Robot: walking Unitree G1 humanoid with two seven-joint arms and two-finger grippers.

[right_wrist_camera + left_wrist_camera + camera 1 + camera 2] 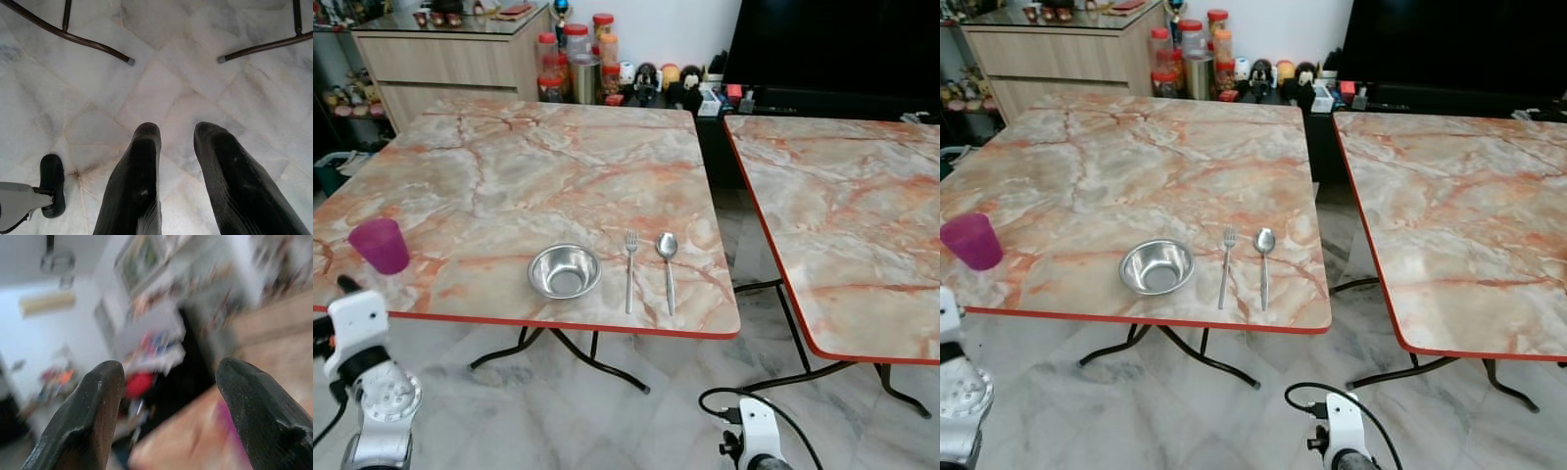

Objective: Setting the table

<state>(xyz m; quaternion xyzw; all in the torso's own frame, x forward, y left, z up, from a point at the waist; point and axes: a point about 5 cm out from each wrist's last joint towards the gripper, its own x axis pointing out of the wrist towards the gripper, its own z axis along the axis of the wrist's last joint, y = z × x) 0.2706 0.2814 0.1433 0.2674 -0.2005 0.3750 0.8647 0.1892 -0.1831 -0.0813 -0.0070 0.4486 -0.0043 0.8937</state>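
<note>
Marble-patterned counter (509,166) with a red edge, carrying the place setting near its front edge: steel bowl (565,271), upright and empty, then fork (629,270) just beside it, then spoon (667,268) just beside the fork, the two utensils lying parallel with handles toward the front edge. Purple cup (380,245) standing upright at the counter's front left, well apart from the bowl. Second counter (852,215) of the same pattern off to the right, separated by a gap showing pale marble floor (636,411).

Left gripper (168,382) raised near the front left corner of the counter, jaws apart with nothing between them; blurred wrist view, with a purple smear that is probably the cup. Left arm (367,377) showing just below the cup. Right gripper (178,147) hanging low, pointing at the floor between the metal table legs (93,44), jaws slightly apart and holding nothing.

Jars (578,54) and small figures against the back wall beyond the counter.
</note>
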